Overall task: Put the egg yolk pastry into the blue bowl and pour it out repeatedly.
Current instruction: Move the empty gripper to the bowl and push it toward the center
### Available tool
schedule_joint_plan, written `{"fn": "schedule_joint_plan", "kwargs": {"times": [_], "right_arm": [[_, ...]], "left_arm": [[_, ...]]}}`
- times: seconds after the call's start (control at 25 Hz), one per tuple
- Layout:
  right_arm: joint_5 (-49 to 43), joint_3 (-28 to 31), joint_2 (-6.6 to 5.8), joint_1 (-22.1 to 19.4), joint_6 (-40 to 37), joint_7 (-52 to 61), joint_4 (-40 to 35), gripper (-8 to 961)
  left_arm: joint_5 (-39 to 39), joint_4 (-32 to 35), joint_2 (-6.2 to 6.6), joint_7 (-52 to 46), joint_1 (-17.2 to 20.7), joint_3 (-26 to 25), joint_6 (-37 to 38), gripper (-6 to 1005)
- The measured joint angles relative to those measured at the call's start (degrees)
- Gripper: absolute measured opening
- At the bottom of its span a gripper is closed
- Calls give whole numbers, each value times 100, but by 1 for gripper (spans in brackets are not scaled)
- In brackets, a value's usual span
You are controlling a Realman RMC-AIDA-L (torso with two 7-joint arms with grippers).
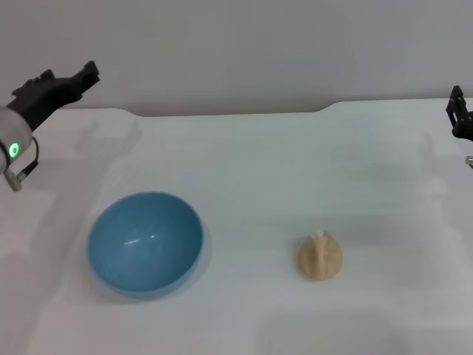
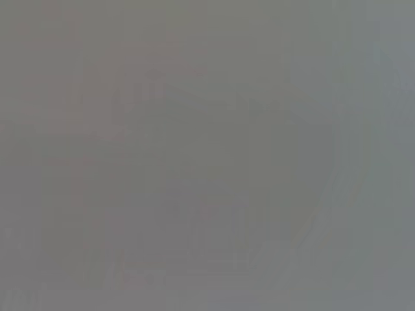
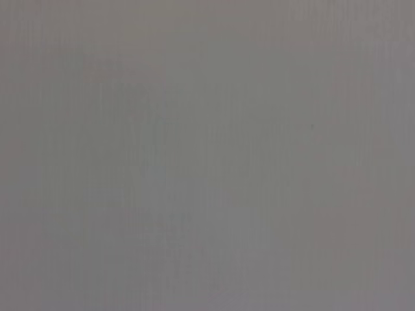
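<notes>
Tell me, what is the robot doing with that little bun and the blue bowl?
Nothing is being held right now. The egg yolk pastry sits on the white table, apart from the empty blue bowl on its left. The left gripper hangs up at the far left, and the right gripper at the far right edge, both away from the things.
</notes>
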Motion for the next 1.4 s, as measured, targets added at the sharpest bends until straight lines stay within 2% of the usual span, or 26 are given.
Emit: {"fn": "schedule_joint_plan", "kwargs": {"times": [0.04, 0.08, 0.12, 0.16, 0.2, 0.24, 0.28, 0.36, 0.44, 0.48, 0.56, 0.6, 0.64, 0.72, 0.8, 0.92, 1.16, 1.4], "right_arm": [[0, 0, 0, 0, 0, 0, 0, 504], [0, 4, 0, 4, 4, 0, 1, 504], [0, 11, -3, 10, 7, 1, 4, 504], [0, 13, -4, 13, 9, 1, 5, 504], [0, 15, -5, 19, 10, 2, 4, 504], [0, 15, -6, 21, 13, 2, 5, 504], [1, 16, -6, 24, 15, 3, 6, 503], [1, 17, -11, 31, 16, 4, 7, 503], [0, 16, -15, 38, 16, 5, 0, 503], [0, 16, -16, 42, 16, 6, -6, 503], [0, 17, -20, 62, 16, 7, -13, 503], [0, 17, -22, 77, 16, 7, -15, 503], [0, 16, -23, 95, 16, 7, -16, 503], [1, 16, -25, 129, 16, 6, -19, 502], [0, 16, -31, 148, 16, 5, -25, 502], [0, 17, -31, 152, 16, -9, -33, 503], [0, 16, -19, 117, 15, -8, -68, 504], [1, 16, -1, 88, 14, -7, -110, 503]], "left_arm": [[296, 277, 68, -100, 8, -182, -407, 862], [296, 277, 68, -100, 8, -182, -407, 862], [1243, 1629, 240, -237, 243, -696, -2067, 862], [1243, 1629, 240, -237, 243, -696, -2067, 861], [1537, 2372, 299, -211, 434, -859, -2838, 861], [1537, 2372, 299, -211, 434, -859, -2838, 861], [1705, 3280, 364, -87, 690, -1028, -3829, 861], [1691, 4066, 354, 305, 919, -1227, -4763, 861], [1628, 4712, 227, 836, 1103, -1503, -5682, 861], [1543, 5041, 64, 1249, 1178, -1744, -6250, 861], [1291, 5503, -282, 2072, 1244, -2269, -7152, 861], [1004, 5737, -638, 2881, 1244, -2773, -7871, 862], [895, 5811, -783, 3265, 1228, -3008, -8189, 862], [689, 5911, -977, 3869, 1178, -3351, -8732, 862], [597, 5937, -978, 4101, 1126, -3430, -9008, 862], [524, 5937, -944, 4206, 906, -3522, -9923, 861], [655, 5887, -951, 4186, 729, -3611, -10459, 861], [752, 5412, -947, 4307, 365, -3604, -10840, 862]]}}
